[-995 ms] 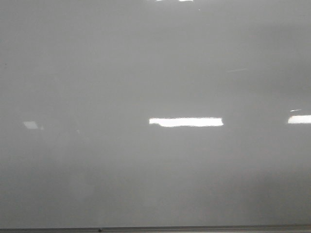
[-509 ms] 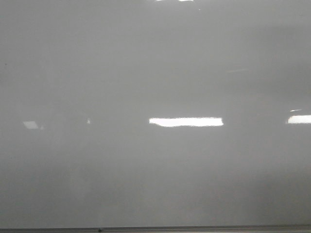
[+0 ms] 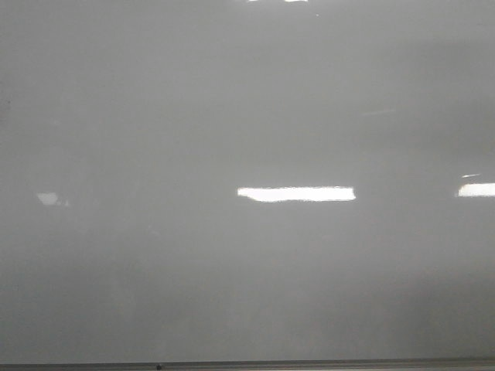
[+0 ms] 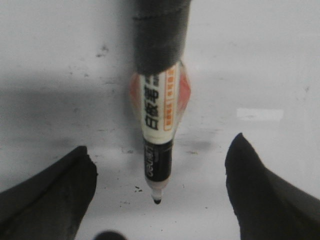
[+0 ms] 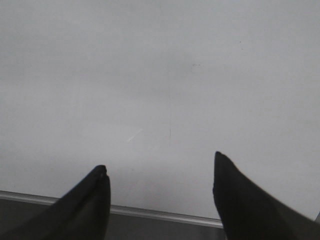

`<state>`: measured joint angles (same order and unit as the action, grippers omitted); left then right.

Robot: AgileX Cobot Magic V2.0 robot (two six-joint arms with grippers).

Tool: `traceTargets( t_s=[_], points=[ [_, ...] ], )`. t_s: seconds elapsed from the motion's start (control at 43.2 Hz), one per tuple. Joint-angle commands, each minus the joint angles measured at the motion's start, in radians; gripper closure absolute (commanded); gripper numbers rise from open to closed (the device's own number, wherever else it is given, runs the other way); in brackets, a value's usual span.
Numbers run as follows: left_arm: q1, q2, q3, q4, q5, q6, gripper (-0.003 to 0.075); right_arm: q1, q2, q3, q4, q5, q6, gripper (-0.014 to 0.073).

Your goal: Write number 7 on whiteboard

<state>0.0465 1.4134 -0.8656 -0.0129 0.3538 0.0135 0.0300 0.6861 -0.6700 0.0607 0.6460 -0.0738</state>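
front view: filled almost edge to edge by the whiteboard [image 3: 232,116], glossy pale grey, with bright rectangular glare patches across the middle and at the right side. thin metal edge strip [image 3: 309,363] along the bottom. no arm or gripper in sight here, and no number 7 to be seen on the surface; just a bare board with faint smudging.

left wrist view: shows the left gripper [image 4: 160,200] with both dark fingers spread wide, well apart from the marker [image 4: 159,125] that passes between them without touching either. marker body white and orange with printed characters, black band lower down, upper part wrapped in black tape and mounted from the wrist side rather than pinched by the fingers. dark tip [image 4: 157,200] pointing at the whiteboard [image 4: 260,60]; cannot tell whether touching or just above it. small dark specks on the board near the tip, no stroke legible as a figure.

right wrist view: shows the right gripper [image 5: 160,192] also spread wide, holding nothing. whiteboard [image 5: 160,75] beyond the fingers, with a faint thin vertical scratch-like line and a few light marks. metal edge strip [image 5: 150,212] just behind the fingertips, darker surface beyond it.
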Motion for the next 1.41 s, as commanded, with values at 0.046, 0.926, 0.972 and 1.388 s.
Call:
traceTargets(
  t_s=[0.046, 0.926, 0.972, 1.388],
  points=[
    [0.0, 0.015, -0.033, -0.001, -0.115, -0.001, 0.0264, -0.007, 0.004, -0.03, -0.004, -0.058, -0.008, 0.0118],
    [-0.004, -0.11, -0.072, 0.013, 0.058, -0.001, 0.0732, -0.007, 0.002, -0.038, -0.002, -0.043, -0.008, 0.0118],
    [-0.006, -0.139, -0.096, 0.013, 0.11, 0.001, 0.0741, -0.007, 0.002, -0.044, 0.005, -0.027, -0.008, 0.0118],
    [-0.215, -0.209, -0.317, -0.265, 0.636, 0.581, 0.0741, -0.004, 0.063, -0.144, 0.017, 0.183, -0.029, 0.0118]
  ],
)
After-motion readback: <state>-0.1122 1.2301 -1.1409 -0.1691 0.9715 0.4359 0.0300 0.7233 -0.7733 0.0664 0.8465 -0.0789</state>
